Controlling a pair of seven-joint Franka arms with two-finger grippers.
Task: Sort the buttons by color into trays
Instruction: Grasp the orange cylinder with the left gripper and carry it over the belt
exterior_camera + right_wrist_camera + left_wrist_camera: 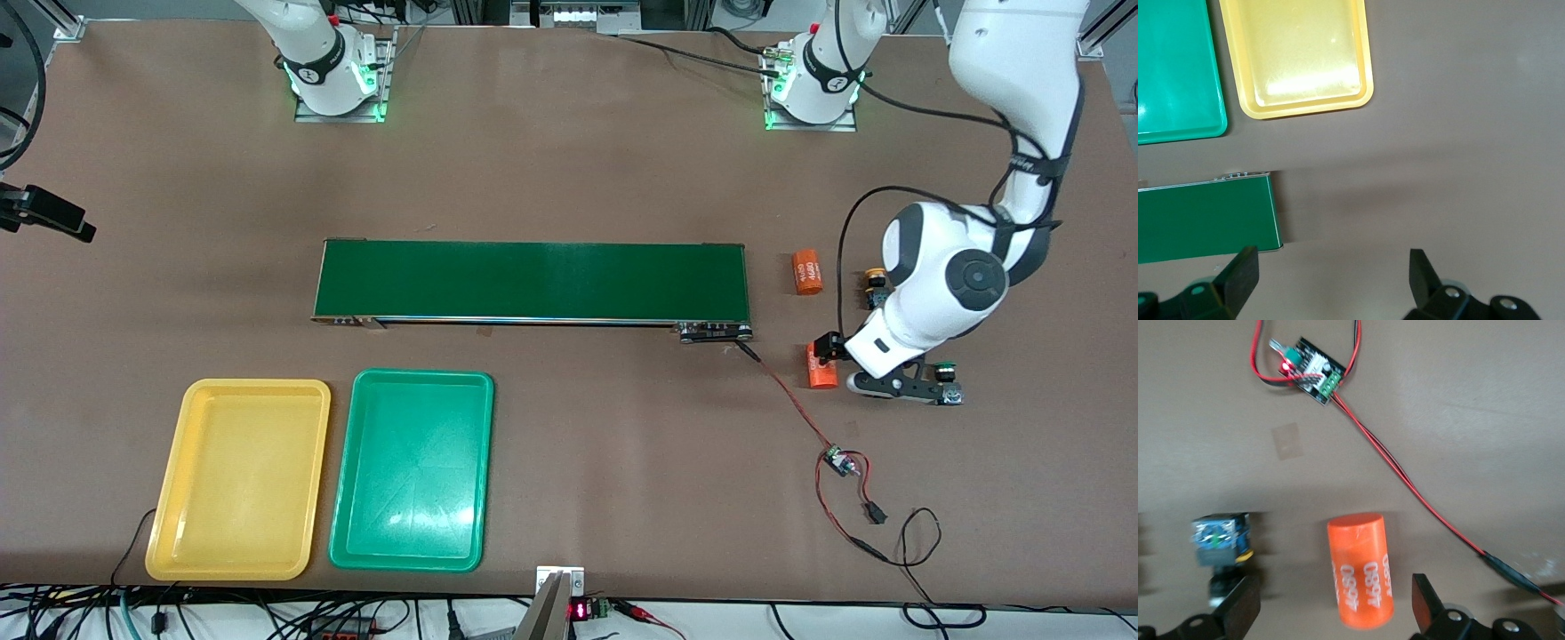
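Sorting status: standing at the very start, with no button in either tray yet.
Buttons: sitting at the left arm's end of the table, past the end of the conveyor belt (532, 281); a yellow-capped button (876, 283) is showing beside the left arm's wrist, and a green-capped button (945, 367) is lying nearer the front camera, just beside the left gripper. Any others are hidden from me.
Trays: the yellow tray (169, 498) and green tray (356, 480) are lying side by side, both bare, toward the right arm's end and well apart from the buttons.
Left gripper (902, 388): hanging low over the table with its jaws spread wide, holding nothing; in its wrist view an orange cylinder (1361, 579) marked 4680 is lying between the fingers (1238, 607), while the green-capped button is lying just beside one finger.
Right gripper (1331, 280): waiting with jaws wide and empty, looking down on the belt's end and the trays; its fingers show at the left edge of the front view.
Step in hand: I judge the left arm is lining up for a first pick.
Next move: it is calling for a sideways shift so the fingers straddle the button, not the cylinder, then a close.
Other items: a second orange cylinder (808, 271) and a small wired circuit board (837, 460) are lying near.
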